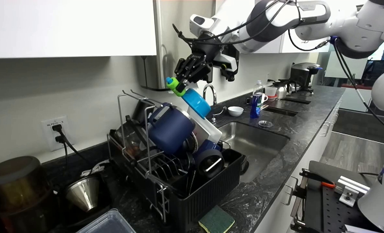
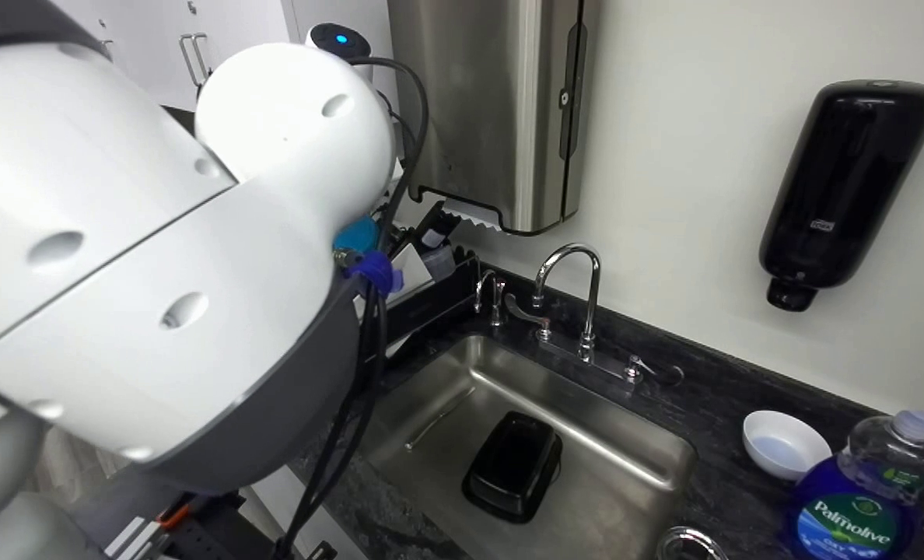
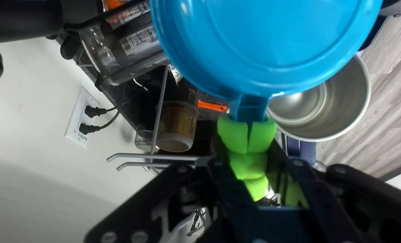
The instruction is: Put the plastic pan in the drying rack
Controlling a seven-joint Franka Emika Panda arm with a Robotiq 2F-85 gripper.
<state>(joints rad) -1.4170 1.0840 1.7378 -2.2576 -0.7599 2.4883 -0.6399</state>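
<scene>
The plastic pan [image 1: 197, 103] is bright cyan with a green handle. It hangs tilted, bowl down and to the right, over the sink-side part of the drying rack in an exterior view. My gripper [image 1: 180, 85] is shut on its green handle. The pan [image 3: 271, 40] fills the top of the wrist view, with the gripper [image 3: 247, 148] around the handle. The drying rack [image 1: 208, 197] is silver wire with a black tray and is heavily loaded. The pan overlaps a white board in the rack; I cannot tell if they touch. A cyan bit of pan [image 2: 358, 235] shows behind the arm.
A navy pot [image 1: 172, 127] stands high in the rack beside the pan. Rack wires [image 1: 135, 95] rise at the back left. A steel dispenser [image 2: 501, 117] and white cabinet [image 1: 69, 29] hang near the arm. The sink [image 2: 610, 467] holds a black container [image 2: 512, 467].
</scene>
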